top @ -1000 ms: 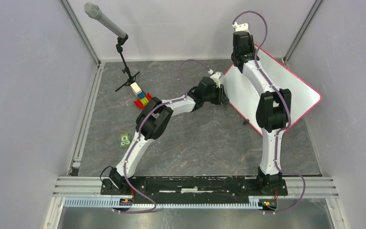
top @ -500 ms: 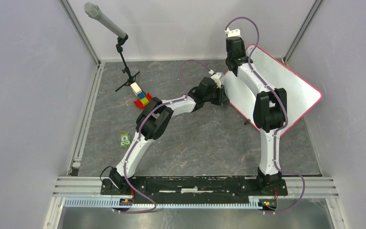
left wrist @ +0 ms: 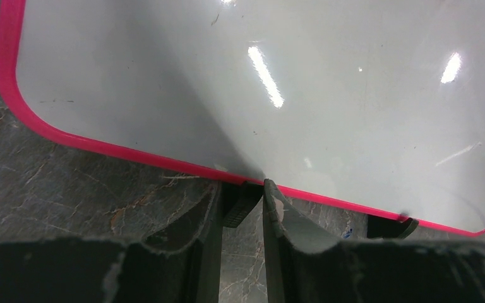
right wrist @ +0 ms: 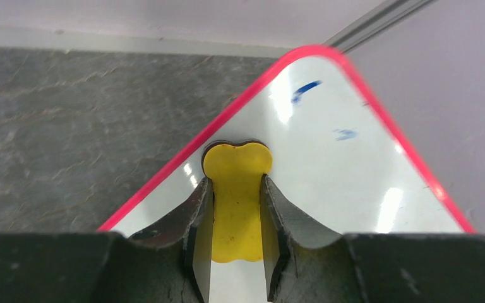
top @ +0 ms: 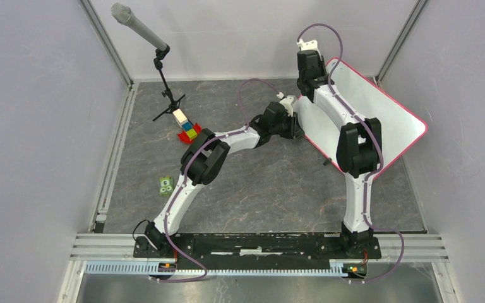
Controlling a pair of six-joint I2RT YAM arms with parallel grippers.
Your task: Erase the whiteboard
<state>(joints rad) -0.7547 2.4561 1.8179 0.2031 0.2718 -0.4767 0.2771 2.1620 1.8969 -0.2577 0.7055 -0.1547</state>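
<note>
The grey stone-patterned bench (top: 259,189) carries the whiteboard (top: 391,123) in its far right quarter. The board is turned on the diagonal, with one rounded corner pointing at the far edge and another at the right edge. A pink frame (left wrist: 101,146) runs round it, and most of the white face is clean.

The left gripper (left wrist: 242,184) sits low against the bench at the board's left-hand long edge, roughly midway along. Its fingers are pinched on the whiteboard at a small black foot (left wrist: 240,205) just under the frame, so the board lies directly ahead of it.

The right gripper (right wrist: 235,178) hangs over the board's far corner, close to the frame on that corner's left side, with the board beneath it. Its fingers are clamped on a yellow eraser (right wrist: 237,158), whose rounded end lies on the white face just inside the frame.

Two short blue marks (right wrist: 306,90) lie beyond the eraser, nearer the tip of the corner.
</note>
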